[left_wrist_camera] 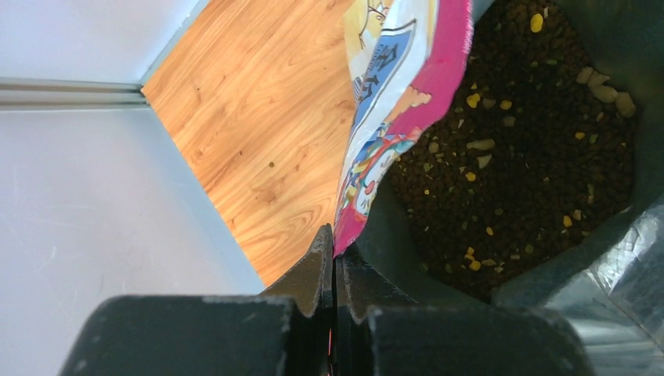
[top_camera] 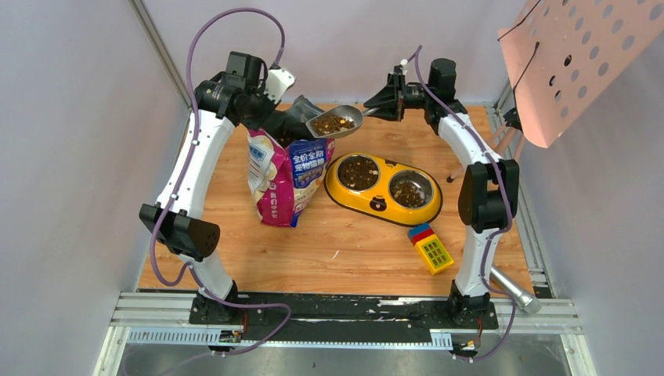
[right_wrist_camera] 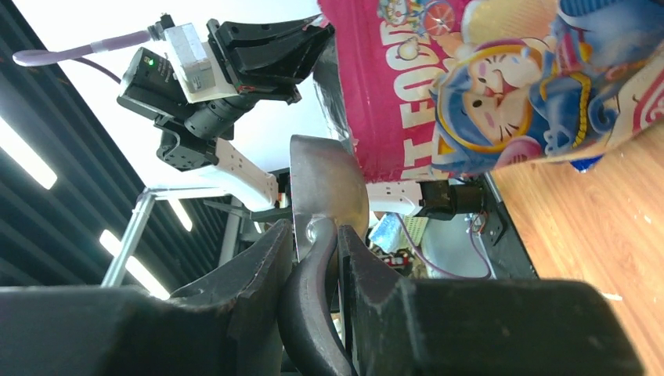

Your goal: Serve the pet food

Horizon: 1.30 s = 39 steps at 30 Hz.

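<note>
Top external view.
Ana: Where is the pet food (top_camera: 333, 124)?
Ben: In three places. A heap lies in the metal scoop (top_camera: 351, 114), which is up off the table (top_camera: 344, 251), just beside the open top of the bag (top_camera: 291, 176). More lies in both bowls of the yellow feeder (top_camera: 379, 206), which stands to the right of the bag. The rest is inside the bag, which stands upright.
Ana: And the arms?
Ben: The left gripper (top_camera: 276, 116) is at the left side of the bag's open rim. The right gripper (top_camera: 376, 106) has the scoop by its handle, reaching in from the right. Some toy blocks (top_camera: 430, 247) lie in front of the feeder, apart from it.
Ana: Left wrist view?
Ben: The jaws are pressed together on the pink edge of the bag, pinching it between the two fingers (left_wrist_camera: 313, 270). Past them the bag gapes open. Inside are dark brown pellets with a few yellow and pale bits, ringed by the silver lining (left_wrist_camera: 626, 251).
Ana: Right wrist view?
Ben: The jaws stand narrow, clamped on the scoop's handle (right_wrist_camera: 313, 313). The bowl's underside faces the camera, so its load is hidden. Behind it is the bag's front with a cartoon cat (right_wrist_camera: 485, 98), and the left gripper grips the rim at the top.
</note>
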### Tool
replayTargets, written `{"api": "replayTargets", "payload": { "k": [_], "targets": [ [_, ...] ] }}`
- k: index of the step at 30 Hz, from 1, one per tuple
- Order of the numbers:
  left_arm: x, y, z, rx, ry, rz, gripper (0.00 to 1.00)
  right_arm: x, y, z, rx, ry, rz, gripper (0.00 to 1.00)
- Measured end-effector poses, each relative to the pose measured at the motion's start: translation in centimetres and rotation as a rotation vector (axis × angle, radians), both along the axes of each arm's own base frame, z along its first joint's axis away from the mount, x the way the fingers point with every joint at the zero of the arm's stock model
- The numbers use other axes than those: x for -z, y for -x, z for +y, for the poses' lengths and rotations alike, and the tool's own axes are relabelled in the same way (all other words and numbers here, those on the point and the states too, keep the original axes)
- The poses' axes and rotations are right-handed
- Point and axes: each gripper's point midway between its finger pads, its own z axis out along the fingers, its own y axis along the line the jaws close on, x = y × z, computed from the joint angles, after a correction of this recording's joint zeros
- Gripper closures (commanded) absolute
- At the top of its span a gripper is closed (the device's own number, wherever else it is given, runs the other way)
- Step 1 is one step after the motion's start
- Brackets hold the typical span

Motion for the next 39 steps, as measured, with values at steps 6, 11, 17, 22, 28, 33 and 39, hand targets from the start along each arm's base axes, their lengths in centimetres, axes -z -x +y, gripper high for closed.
{"api": "replayTargets", "payload": {
  "k": [6,11,17,22,28,33,39],
  "targets": [
    [0.0,-0.4,-0.3,0.015,0.006,-0.014,1.0,1.2,1.4,-3.1,0.033,0.005,0.052,1.0],
    [0.1,-0.8,-0.2,0.019,0.001,-0.028,1.0,1.5,2.9,-5.2,0.074,0.014,0.04,1.0],
    [0.1,-0.8,0.1,0.014,0.005,-0.045,1.0,2.5,4.7,-7.0,0.12,0.03,0.045,1.0],
    [0.1,-0.9,0.5,0.008,0.015,-0.053,1.0,4.4,6.1,-8.3,0.161,0.045,0.067,1.0],
    [0.1,-1.0,0.7,0.007,0.023,-0.053,1.0,7.4,7.3,-9.9,0.246,0.078,0.091,1.0],
    [0.2,-0.9,0.5,0.013,0.029,-0.051,1.0,9.1,8.6,-11.6,0.344,0.105,0.077,1.0],
    [0.2,-0.9,0.4,0.017,0.033,-0.05,1.0,10.3,10.2,-14.3,0.471,0.134,0.048,1.0]
  ]
}}
